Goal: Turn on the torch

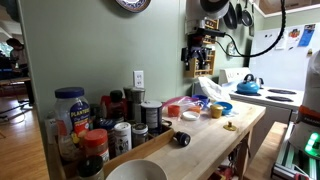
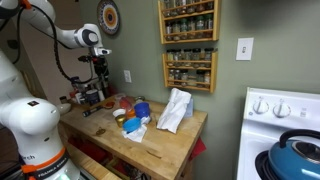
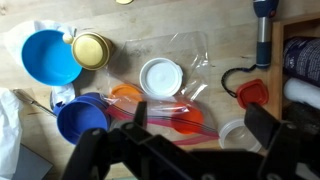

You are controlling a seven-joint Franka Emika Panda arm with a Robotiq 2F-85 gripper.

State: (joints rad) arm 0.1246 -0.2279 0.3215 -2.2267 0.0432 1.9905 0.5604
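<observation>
The torch, a stubby black cylinder with a pale round face, lies on the wooden table near its front edge. It is at the top right of the wrist view. My gripper hangs high over the far part of the table, well away from the torch. In the wrist view the gripper is open with nothing between its fingers. Below it lie a clear plastic bag with orange pieces and a white lid.
Spice jars crowd one end of the table beside a white bowl. A small yellow item, a blue bowl, a brass cup and a red lid lie about. A stove with a blue kettle stands beside the table, and a spice rack hangs on the wall.
</observation>
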